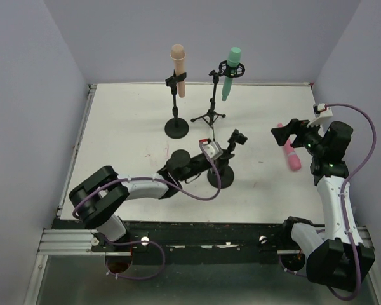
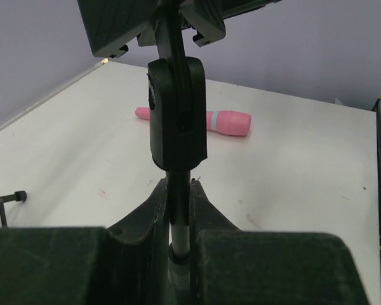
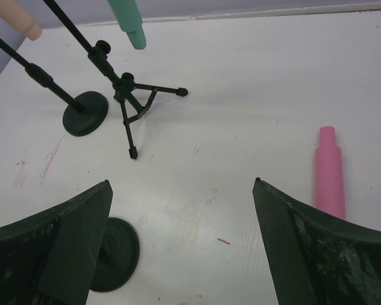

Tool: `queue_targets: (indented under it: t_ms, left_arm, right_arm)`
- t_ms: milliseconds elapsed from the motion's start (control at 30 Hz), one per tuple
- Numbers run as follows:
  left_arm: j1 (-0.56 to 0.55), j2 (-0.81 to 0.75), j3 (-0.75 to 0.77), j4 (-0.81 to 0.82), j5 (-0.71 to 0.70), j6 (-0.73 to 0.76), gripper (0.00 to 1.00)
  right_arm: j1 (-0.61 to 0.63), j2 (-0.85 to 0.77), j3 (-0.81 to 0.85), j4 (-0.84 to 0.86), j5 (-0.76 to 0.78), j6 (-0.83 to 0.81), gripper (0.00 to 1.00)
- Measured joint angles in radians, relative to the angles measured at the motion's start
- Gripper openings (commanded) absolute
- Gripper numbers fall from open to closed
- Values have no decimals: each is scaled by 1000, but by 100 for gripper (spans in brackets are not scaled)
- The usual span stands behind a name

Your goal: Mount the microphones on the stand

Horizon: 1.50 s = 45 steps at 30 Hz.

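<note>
Pink microphone [image 1: 290, 154] lies flat on your tabletop [image 1: 127, 127] at the right, close by your right end effector [image 1: 292, 132], whose fingers gape wide around nothing. Your left end effector [image 2: 180, 206] clamps the pole of the empty stand [image 1: 223, 166]. Beige-peach microphone [image 1: 179, 70] and mint green microphone [image 1: 230, 73] sit clipped in the far stands [image 1: 176, 108].

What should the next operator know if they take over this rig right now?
Left gripper: shut on the pole of the empty stand.
Right gripper: open, empty, near the pink microphone, which lies flat on the table.
Done: beige microphone clipped in the round-base stand; green microphone in the tripod stand.
Left: pick up the pink one and fit it into the empty stand's clip.
</note>
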Motion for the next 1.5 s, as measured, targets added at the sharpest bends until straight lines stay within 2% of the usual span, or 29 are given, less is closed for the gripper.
queue_targets:
  t_ms: [167, 267, 400, 533, 667, 733, 900, 967, 1000, 1200, 1333, 1500]
  left_arm:
    - [197, 2, 27, -24, 297, -71, 2]
    - [255, 26, 63, -23, 430, -121, 3]
    - [288, 61, 85, -17, 519, -163, 11]
    - [294, 71, 86, -8, 541, -180, 39]
    - [295, 60, 76, -6, 535, -189, 64]
    - [295, 27, 50, -12, 518, -188, 74]
    - [296, -121, -34, -48, 451, -191, 90]
    - [296, -235, -65, -133, 402, -193, 98]
    - [296, -298, -64, -204, 371, -201, 99]
    - [300, -589, 78, -775, 198, -256, 98]
    - [304, -766, 122, -1091, 137, -240, 98]
    - [304, -948, 109, -1302, 102, -175, 99]
  right_arm:
    - [0, 0, -7, 4, -2, -1, 100]
    - [0, 2, -11, 6, -8, -6, 100]
    - [0, 5, -11, 6, -27, -20, 100]
    - [0, 6, -11, 6, -54, -38, 100]
    - [0, 16, -11, 6, -62, -53, 100]
    - [0, 23, -11, 6, -62, -58, 100]
    - [0, 42, -11, 5, -59, -81, 100]
    - [0, 56, -11, 5, -43, -87, 100]
    - [0, 64, -11, 5, -32, -87, 100]
    - [0, 229, 19, -18, 140, -79, 100]
    - [0, 367, 77, -67, 230, -135, 100]
    - [0, 519, 188, -144, 349, -267, 98]
